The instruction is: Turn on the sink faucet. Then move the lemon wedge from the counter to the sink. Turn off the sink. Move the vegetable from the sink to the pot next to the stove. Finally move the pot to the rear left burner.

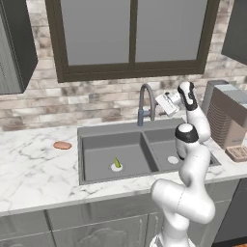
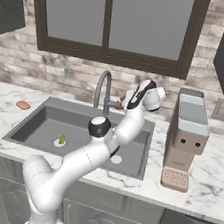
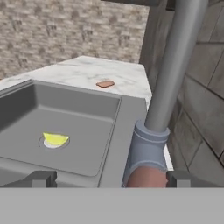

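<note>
The lemon wedge (image 1: 116, 163) (image 2: 62, 139) (image 3: 55, 139) lies on the round white drain of the sink's (image 1: 84, 132) (image 2: 49, 103) (image 3: 127, 127) left basin. The sink faucet (image 1: 143, 99) (image 2: 103, 85) (image 3: 175, 74) arches up behind the divider, and no water shows. My gripper (image 1: 157, 103) (image 2: 121, 102) (image 3: 111, 179) hovers open just right of the faucet's base. Between its spread fingertips sit the blue-grey collar and a reddish-brown stub. The counter (image 1: 34, 164) (image 2: 5, 94) (image 3: 87, 70) surrounds the sink. The pot, the stove and the rear left burner are out of view.
A flat orange-brown oval (image 1: 62, 145) (image 2: 23, 105) (image 3: 105, 83) rests on the counter left of the sink. A tall grey-and-brown appliance (image 1: 226, 116) (image 2: 187, 135) stands right of the sink. Brick wall and a window sit close behind the faucet.
</note>
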Robot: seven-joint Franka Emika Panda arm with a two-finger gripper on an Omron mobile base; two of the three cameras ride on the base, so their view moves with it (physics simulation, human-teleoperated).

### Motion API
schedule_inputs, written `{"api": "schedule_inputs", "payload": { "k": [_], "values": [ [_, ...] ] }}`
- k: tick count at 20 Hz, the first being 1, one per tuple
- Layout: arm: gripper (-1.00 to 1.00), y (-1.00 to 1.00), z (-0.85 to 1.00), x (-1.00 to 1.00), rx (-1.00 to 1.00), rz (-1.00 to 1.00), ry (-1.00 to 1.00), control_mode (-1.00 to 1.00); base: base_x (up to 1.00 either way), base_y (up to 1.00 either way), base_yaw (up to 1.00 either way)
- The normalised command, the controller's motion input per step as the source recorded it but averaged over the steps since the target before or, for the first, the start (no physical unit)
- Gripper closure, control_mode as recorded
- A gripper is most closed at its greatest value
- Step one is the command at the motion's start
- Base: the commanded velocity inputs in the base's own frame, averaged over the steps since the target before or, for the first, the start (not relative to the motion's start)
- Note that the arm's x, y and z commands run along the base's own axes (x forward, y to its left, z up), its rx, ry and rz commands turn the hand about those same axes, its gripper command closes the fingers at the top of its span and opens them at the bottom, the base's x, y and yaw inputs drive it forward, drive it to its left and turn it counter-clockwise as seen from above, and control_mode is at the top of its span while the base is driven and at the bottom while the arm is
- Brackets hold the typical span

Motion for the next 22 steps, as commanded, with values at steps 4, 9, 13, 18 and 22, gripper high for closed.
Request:
{"api": "schedule_inputs", "payload": {
  "k": [4,9,13,18,22],
  "values": [
    [-1.0,0.07,0.08,-0.29,0.0,0.0,0.0,-1.0,0.0,0.0,0.0],
    [-1.0,0.14,0.06,-0.2,0.0,0.0,0.0,-1.0,0.0,0.0,0.0],
    [-1.0,0.08,0.01,-0.13,0.0,-0.02,0.0,-1.0,0.0,0.0,0.0],
    [-1.0,0.18,0.03,-0.12,0.0,0.0,0.0,-1.0,0.0,0.0,0.0],
    [-1.0,0.17,0.0,-0.15,0.0,-0.01,0.0,-1.0,0.0,0.0,0.0]
  ]
}}
